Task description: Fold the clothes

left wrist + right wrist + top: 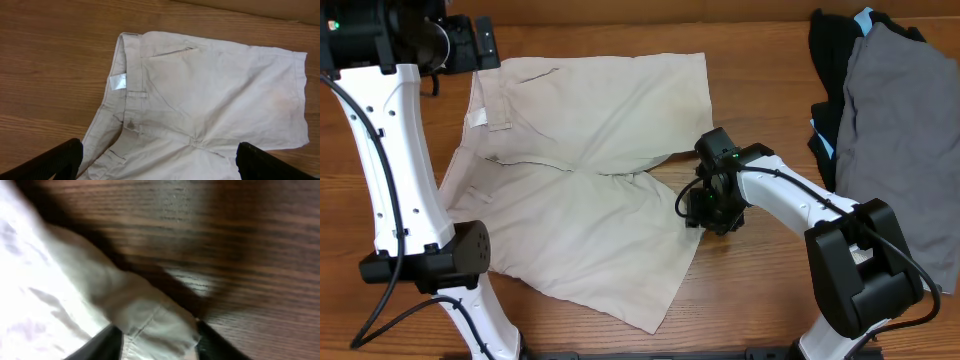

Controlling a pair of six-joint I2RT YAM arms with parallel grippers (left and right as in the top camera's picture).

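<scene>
At the middle-left of the table (750, 60) lie the shorts (590, 170) – beige, spread flat, the waistband with its white label (118, 81) at the far left and both legs pointing right. The right claw (710, 205) is low at the hem of the nearer leg, with a bunch of that hem between its fingers (107, 342) – whether it is truly pinched I cannot tell. The left claw (160, 150) hangs above the waistband, jaws wide apart and holding nothing. At the far right lie a grey garment (905, 120) and a black garment (830, 60).
</scene>
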